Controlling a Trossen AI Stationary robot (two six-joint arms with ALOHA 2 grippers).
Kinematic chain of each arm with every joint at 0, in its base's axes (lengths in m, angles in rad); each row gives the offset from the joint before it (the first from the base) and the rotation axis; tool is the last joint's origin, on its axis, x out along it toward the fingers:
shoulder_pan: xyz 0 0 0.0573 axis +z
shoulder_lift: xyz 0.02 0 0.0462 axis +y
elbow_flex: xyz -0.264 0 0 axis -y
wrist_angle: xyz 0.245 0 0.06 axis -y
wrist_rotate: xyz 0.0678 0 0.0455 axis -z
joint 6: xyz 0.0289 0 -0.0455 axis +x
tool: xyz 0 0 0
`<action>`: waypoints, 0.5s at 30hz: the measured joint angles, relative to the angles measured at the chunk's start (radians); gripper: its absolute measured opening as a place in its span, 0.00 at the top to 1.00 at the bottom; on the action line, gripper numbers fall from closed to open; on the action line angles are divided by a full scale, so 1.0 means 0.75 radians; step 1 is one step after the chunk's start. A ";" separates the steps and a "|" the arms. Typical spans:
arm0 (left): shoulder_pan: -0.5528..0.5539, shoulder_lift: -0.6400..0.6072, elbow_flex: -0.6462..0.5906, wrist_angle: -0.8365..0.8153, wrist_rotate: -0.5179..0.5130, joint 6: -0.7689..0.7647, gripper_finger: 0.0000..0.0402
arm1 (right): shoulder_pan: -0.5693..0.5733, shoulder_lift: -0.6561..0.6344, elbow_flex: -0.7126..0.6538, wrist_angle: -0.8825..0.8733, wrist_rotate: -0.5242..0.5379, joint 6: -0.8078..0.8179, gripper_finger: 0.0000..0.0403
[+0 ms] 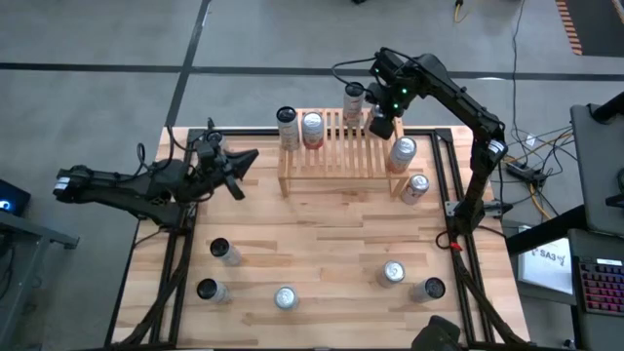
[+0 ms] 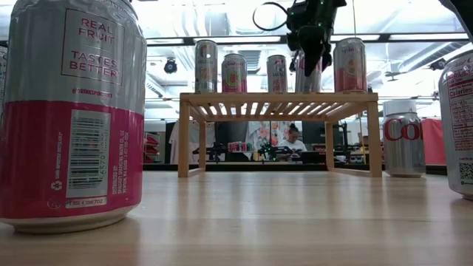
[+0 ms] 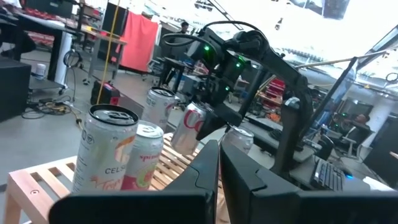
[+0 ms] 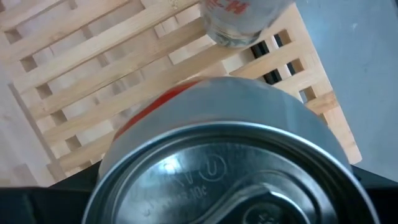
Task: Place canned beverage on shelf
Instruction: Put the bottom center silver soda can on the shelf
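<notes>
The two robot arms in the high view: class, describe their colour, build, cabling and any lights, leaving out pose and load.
Both are dark, nearly black, jointed arms. The right arm carries a looping black cable near its wrist and small green indicator lights by the right gripper. The left arm ends in the left gripper, two dark tapered fingers, with black cabling bunched near its wrist.

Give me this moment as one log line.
right gripper: part open, poised over can on shelf | left gripper: shut, idle at table's left | shelf: five cans standing
</notes>
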 joint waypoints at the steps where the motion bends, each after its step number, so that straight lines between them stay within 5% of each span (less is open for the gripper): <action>1: 0.004 0.000 0.000 0.000 0.000 0.000 1.00 | 0.000 0.000 0.000 -0.004 0.002 0.007 0.25; 15: 0.006 0.000 0.000 0.003 0.001 -0.004 1.00 | 0.001 -0.001 -0.048 -0.007 0.006 0.114 0.25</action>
